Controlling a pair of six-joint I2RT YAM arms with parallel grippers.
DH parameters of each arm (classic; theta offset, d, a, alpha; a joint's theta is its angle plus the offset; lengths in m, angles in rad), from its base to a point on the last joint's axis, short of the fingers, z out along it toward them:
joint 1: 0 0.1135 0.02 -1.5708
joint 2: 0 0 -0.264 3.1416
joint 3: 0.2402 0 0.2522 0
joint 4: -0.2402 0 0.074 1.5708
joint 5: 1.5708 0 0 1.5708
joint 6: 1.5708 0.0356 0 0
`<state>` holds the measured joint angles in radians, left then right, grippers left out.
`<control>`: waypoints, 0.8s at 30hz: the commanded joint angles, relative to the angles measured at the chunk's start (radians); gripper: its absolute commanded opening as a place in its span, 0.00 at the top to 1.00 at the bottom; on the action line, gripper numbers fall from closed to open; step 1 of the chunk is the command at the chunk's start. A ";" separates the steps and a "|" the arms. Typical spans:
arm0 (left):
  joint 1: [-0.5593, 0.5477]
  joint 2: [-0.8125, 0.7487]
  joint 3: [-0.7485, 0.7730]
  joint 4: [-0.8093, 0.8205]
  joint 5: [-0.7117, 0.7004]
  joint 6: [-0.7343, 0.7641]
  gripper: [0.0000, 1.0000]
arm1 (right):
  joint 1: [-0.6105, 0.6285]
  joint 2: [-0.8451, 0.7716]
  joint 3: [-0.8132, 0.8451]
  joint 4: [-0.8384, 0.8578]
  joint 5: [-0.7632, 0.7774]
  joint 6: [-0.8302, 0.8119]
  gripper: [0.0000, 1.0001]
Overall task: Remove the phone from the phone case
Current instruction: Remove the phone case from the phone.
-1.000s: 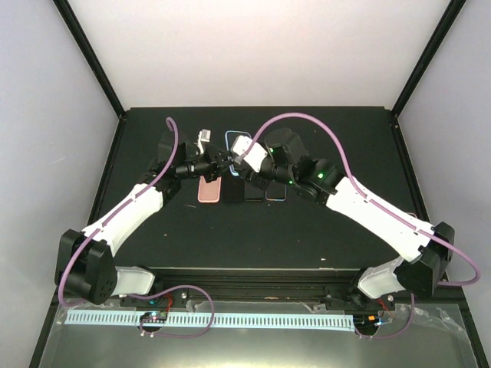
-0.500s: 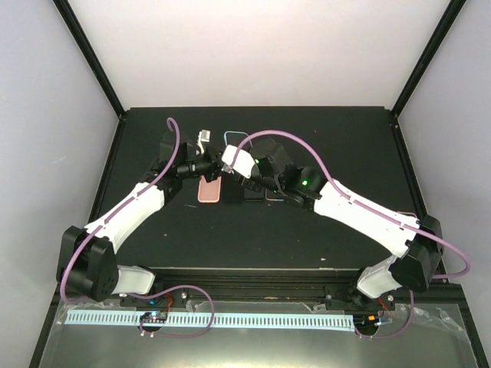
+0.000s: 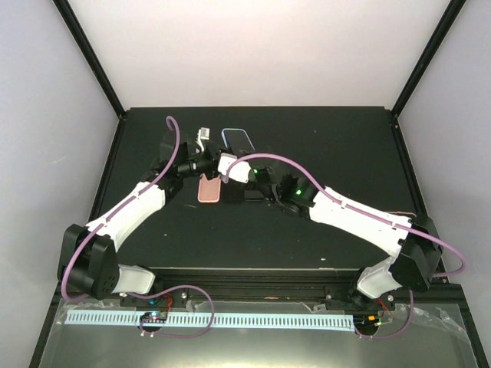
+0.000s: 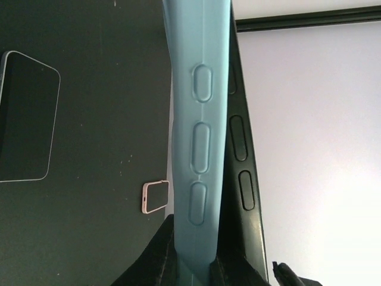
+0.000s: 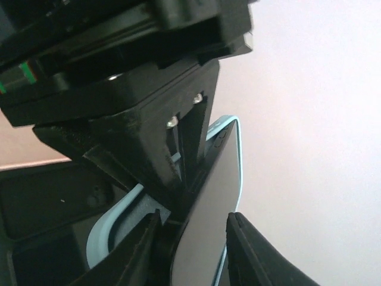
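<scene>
Matt rubber, glossy glass
The phone case (image 4: 199,119) looks smooth, matt and rubbery; phone (image 5: 208,202) screen glossy; bench (image 4: 101,119) matt black.

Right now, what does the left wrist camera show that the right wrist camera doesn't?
Left wrist only: three button bumps on the light blue case, the buttoned edge of the phone, a silver-rimmed phone and a pink phone on the table. Right wrist only: the phone's dark screen between the fingers of the right gripper. Both: the left gripper clamping the case, the phone partly out.
</scene>
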<state>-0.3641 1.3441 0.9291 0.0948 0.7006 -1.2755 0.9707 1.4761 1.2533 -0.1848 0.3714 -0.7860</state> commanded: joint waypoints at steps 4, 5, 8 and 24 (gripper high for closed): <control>-0.027 -0.026 0.037 0.056 0.157 0.033 0.98 | -0.033 0.007 0.004 0.112 0.199 -0.082 0.82; -0.027 -0.024 0.037 0.055 0.156 0.035 0.98 | -0.033 0.003 0.010 0.103 0.195 -0.074 0.85; -0.026 -0.022 0.037 0.041 0.148 0.049 0.98 | -0.033 -0.008 0.041 0.061 0.184 -0.050 0.96; -0.006 0.001 0.035 -0.158 -0.043 0.232 0.98 | -0.035 -0.084 0.164 -0.064 0.108 0.092 0.99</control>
<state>-0.3706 1.3437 0.9615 0.0608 0.6975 -1.2430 0.9752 1.4742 1.3228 -0.2939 0.4152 -0.7479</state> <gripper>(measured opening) 0.101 0.093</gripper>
